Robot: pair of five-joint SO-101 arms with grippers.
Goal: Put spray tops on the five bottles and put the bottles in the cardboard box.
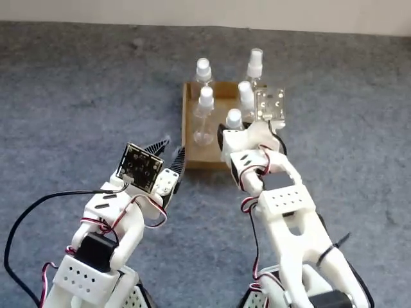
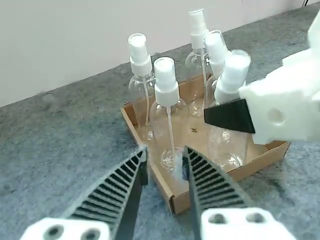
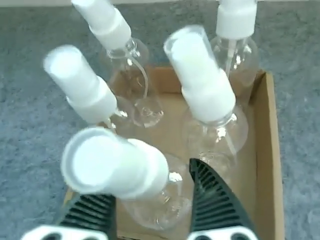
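On grey table, cardboard box holds five bottles; two of them stand just inside its far wall. Spray tops sit on all five. Right gripper pinches nearest boxed bottle; left gripper spread, empty.

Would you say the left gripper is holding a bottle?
No, the left gripper is open and empty, just short of the cardboard box.
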